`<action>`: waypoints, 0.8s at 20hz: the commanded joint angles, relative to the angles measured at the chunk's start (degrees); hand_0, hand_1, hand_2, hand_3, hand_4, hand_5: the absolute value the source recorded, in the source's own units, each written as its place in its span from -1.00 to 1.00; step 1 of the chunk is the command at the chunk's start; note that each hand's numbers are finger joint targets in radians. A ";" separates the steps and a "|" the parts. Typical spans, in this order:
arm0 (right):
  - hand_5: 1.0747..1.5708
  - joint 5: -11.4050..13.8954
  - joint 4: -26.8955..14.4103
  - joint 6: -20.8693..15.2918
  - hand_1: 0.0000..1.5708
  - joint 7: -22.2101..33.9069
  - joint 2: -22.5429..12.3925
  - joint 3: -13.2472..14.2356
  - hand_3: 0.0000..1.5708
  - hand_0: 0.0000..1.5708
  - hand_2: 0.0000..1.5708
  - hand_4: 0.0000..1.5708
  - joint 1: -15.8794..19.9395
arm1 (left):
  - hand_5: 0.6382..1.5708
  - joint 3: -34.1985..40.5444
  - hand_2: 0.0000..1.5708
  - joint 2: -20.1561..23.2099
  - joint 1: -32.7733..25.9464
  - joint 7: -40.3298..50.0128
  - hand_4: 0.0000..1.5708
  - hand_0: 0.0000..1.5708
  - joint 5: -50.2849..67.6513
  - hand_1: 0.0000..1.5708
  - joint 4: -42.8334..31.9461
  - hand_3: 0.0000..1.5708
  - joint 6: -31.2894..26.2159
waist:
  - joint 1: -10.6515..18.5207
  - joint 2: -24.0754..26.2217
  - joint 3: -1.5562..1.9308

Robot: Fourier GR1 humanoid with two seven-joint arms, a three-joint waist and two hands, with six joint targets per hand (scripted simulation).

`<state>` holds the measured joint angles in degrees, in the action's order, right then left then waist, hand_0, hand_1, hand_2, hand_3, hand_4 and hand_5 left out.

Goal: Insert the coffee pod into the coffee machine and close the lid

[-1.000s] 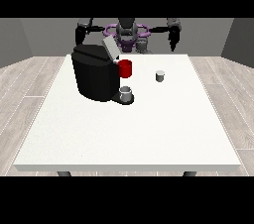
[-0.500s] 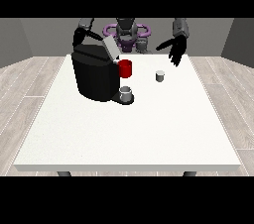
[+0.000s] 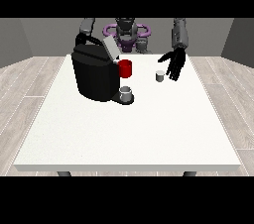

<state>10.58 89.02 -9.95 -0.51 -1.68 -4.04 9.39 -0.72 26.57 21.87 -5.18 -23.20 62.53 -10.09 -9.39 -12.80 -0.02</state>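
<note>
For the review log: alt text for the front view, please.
The hand at the view's right hangs open beside a small grey coffee pod on the white table. A black coffee machine stands lid-up at left.

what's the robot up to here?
It's going for the coffee pod, the small pale cup on the white table. The hand at the view's right hangs open just beside the pod, fingers pointing down, not yet holding it. The black coffee machine stands at the view's left with its lid up, a red part at its front and a grey cup on its tray. The other hand is visible at the view's left, behind the machine.
</note>
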 commanded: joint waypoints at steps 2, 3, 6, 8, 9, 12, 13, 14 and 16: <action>1.00 -0.73 -0.92 1.35 -1.00 3.07 -1.13 1.33 -1.00 -1.00 -1.00 -1.00 0.05 | 1.00 -1.03 -0.46 -1.77 1.72 -3.98 -1.00 -1.00 -6.09 -1.00 -7.39 -1.00 5.49 | 0.03 0.37 0.00; 1.00 -0.51 -3.46 0.99 -1.00 2.30 0.30 0.52 -1.00 -1.00 -1.00 -1.00 1.17 | 1.00 -2.69 -0.25 -4.50 3.32 -1.57 -1.00 -0.67 -7.42 -0.67 -6.44 -0.69 6.52 | 0.90 0.85 0.01; 1.00 -1.87 -6.33 0.11 -1.00 0.27 1.40 1.61 -1.00 -1.00 -1.00 -1.00 2.37 | 1.00 -1.44 0.23 -4.23 6.84 -3.23 -1.00 0.20 -8.59 0.20 -9.45 -0.15 7.46 | 1.24 0.04 0.02; 1.00 0.02 -5.61 -1.39 -1.00 3.14 1.65 -1.81 -1.00 -1.00 -1.00 -1.00 2.58 | 1.00 -2.96 0.17 -4.99 8.43 -1.34 -0.62 0.07 -11.51 0.07 -10.51 -0.04 9.06 | 0.41 0.72 0.01; 1.00 -1.95 -7.88 1.28 -1.00 0.51 -0.91 2.62 -1.00 -1.00 -1.00 -1.00 4.43 | 1.00 -2.77 0.23 -2.15 8.23 -4.77 -0.51 0.13 -12.70 0.13 -9.02 0.04 10.72 | 1.27 -2.19 0.02; 1.00 -0.69 -8.72 -1.02 -1.00 2.42 1.62 0.22 -1.00 -1.00 -1.00 -1.00 5.46 | 1.00 -5.93 0.41 -4.45 9.32 -2.98 -0.41 0.32 -16.97 0.32 -11.03 0.16 11.63 | 1.59 -0.42 0.02; 1.00 -1.19 -8.16 1.46 -1.00 1.96 -0.29 1.11 -1.00 -1.00 -1.00 -1.00 2.99 | 1.00 -4.97 0.32 -1.60 7.36 -6.85 -0.45 0.20 -16.08 0.20 -12.95 0.11 8.69 | 1.86 1.32 0.01; 1.00 0.16 -8.03 0.48 -1.00 3.68 1.27 -0.77 -1.00 -1.00 -1.00 -1.00 3.71 | 1.00 -6.42 0.29 -4.10 9.95 -2.47 -0.47 0.18 -18.16 0.18 -13.40 0.08 9.83 | -0.12 1.08 0.01; 1.00 -1.37 -9.30 0.76 -1.00 2.56 0.42 1.59 -1.00 -1.00 -1.00 -1.00 3.77 | 1.00 -9.32 0.21 -3.82 6.48 -4.85 -0.57 -0.04 -21.03 -0.04 -13.42 0.03 9.92 | 1.74 2.23 0.02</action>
<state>9.59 80.93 -9.52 1.82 -1.17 -2.98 13.51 -7.01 23.12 29.42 -9.47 -40.07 50.87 -0.28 -7.98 -12.16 0.01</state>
